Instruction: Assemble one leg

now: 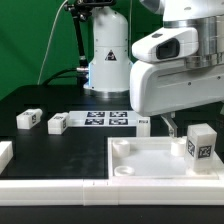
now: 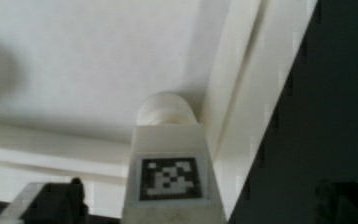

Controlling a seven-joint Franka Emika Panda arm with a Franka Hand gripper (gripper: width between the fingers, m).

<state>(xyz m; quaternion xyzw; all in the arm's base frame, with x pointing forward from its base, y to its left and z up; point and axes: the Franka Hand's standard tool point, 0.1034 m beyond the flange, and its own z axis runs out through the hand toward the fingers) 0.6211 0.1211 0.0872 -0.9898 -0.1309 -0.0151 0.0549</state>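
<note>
— What is the leg (image 1: pixel 200 143) showing on its faces?
— It is carrying two black-and-white square marker tags (image 2: pixel 171 175). Each tag is a blocky pattern, and I am not making out any letters in it. The rest of the leg is looking plain white, a small rectangular block, and in the wrist view it is ending in a rounded tip (image 2: pixel 171 105).
— Where is it sitting?
— It is standing upright at the tabletop (image 1: pixel 150 165), by the near rim toward the exterior view's right. I cannot tell whether it is sitting in a socket.
— And the gripper (image 1: pixel 171 125)?
— It is hanging close by the leg. Its dark fingers (image 2: pixel 51 203) are standing wide apart, one on each side of the leg and clear of it.
— Is anything else bearing labels?
— The marker board (image 1: pixel 108 120) is lying farther back and showing several tags. Two more tagged blocks (image 1: pixel 28 119) (image 1: pixel 57 124) are resting on the black table (image 1: pixel 60 150) at the exterior view's left.
</note>
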